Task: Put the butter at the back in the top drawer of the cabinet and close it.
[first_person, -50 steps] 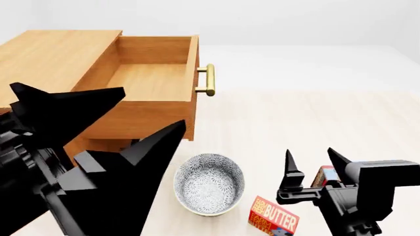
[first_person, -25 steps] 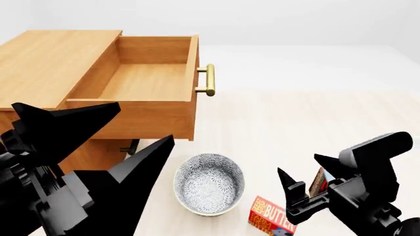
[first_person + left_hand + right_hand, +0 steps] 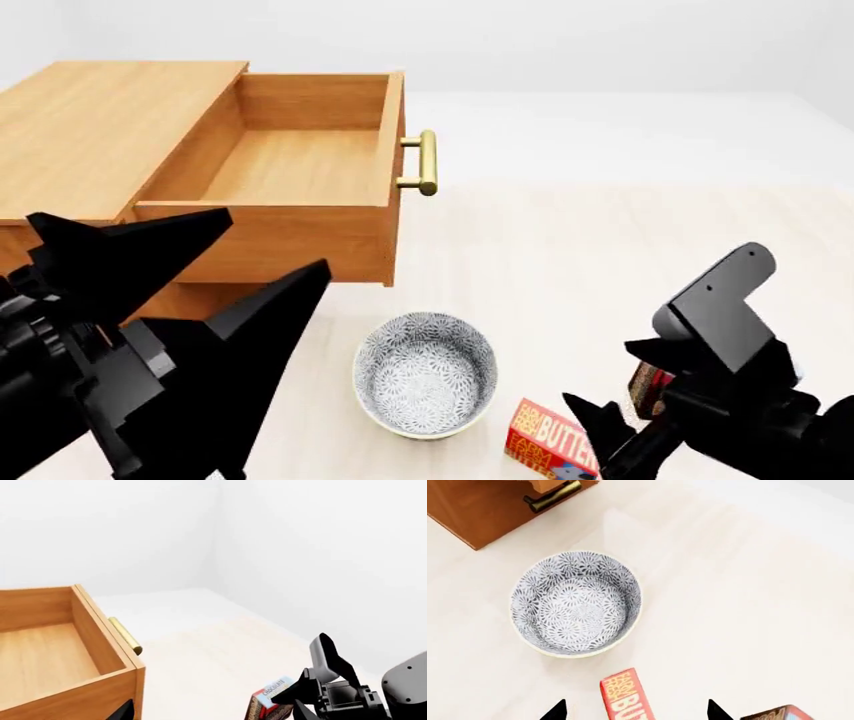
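- Reaching down toward the butter (image 3: pixel 554 445), the right gripper (image 3: pixel 635 711) hangs over the carton with its jaws spread; in the right wrist view one black fingertip shows on each side of it, and nothing is gripped yet.
- The butter stands on the pale bench (image 3: pixel 601 250), near the robot, just beside a patterned bowl (image 3: pixel 424 373).
- A dark chocolate pudding box (image 3: pixel 267 702) sits close on the butter's other side, partly hidden behind the right arm in the head view.
- The top drawer (image 3: pixel 287 170) of the cabinet (image 3: pixel 94 130) is pulled fully open and holds nothing; its brass handle (image 3: pixel 423 162) faces the bench.
- The left gripper (image 3: pixel 174 300) hovers in front of the cabinet, jaws wide apart, holding nothing.
- Judged from this, the step in hand is the pick-up of the butter.
- The next move calls for lowering the right gripper squarely around the carton without nudging the pudding box or bowl, then closing on it.
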You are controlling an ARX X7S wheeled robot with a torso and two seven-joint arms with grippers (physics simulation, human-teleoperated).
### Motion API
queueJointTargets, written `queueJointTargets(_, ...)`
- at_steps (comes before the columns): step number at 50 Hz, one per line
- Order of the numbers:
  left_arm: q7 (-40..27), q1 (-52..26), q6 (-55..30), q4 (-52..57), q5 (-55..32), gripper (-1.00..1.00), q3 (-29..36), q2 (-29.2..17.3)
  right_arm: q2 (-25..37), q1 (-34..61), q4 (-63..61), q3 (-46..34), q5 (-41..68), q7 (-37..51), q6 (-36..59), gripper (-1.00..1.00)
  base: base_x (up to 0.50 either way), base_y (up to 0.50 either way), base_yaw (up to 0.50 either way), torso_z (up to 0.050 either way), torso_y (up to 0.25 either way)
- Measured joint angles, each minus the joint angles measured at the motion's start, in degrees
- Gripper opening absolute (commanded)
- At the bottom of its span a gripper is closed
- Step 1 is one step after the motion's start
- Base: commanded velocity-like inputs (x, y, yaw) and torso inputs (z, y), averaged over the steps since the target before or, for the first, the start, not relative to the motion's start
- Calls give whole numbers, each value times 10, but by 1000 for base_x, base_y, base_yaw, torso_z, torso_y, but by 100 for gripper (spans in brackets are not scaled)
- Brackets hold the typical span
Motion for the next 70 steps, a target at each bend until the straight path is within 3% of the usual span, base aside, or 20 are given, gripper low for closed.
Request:
queueJointTargets(26,22,46,-12,-21,22,100,-33,5,7,195,63,-199,40,-57,104,100,0,0,0,0,0)
queueJointTargets(47,25,52,-14,-23,22,100,-40,6,-14,347,118,-423,-65,-190,110,100,0,0,0,0,0)
queueJointTargets(70,23,45,-14,-24,20,100,-34,6,-62,400,175,-566,-180,-270,87,100,0,0,0,0,0)
